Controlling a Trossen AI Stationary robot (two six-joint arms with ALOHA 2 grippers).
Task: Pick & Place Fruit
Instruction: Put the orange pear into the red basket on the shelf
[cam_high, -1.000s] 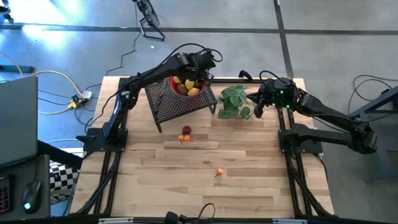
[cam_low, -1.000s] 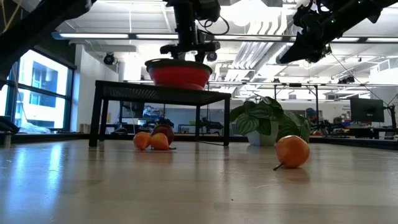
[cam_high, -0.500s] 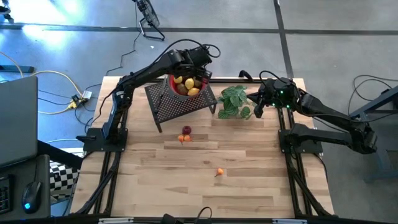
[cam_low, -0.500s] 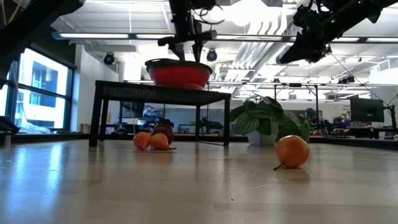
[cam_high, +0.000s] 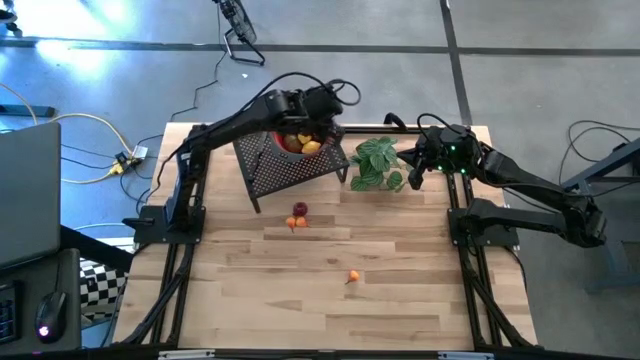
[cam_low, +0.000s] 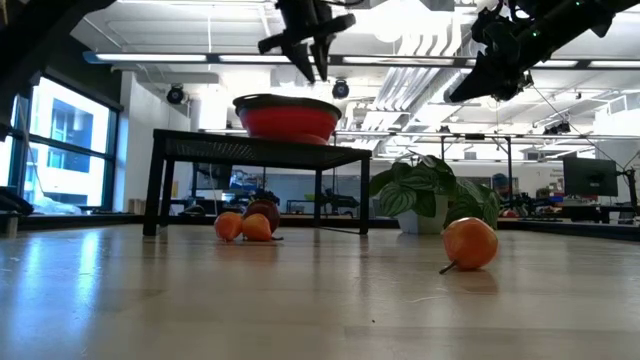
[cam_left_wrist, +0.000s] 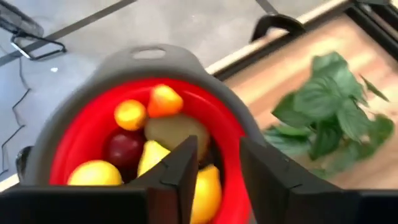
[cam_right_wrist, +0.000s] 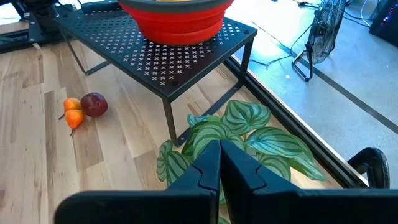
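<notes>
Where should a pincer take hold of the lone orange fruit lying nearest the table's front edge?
Grip the lone orange fruit across its round body, coming straight down from above. It lies by itself on the bare table, so both sides look free. Its small stem touches the wood and offers a poor hold; straddling the widest part seems safest.

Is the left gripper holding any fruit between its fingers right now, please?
No. In the left wrist view the left gripper hangs open and empty above the red bowl, with the fruit lying inside it.
</notes>
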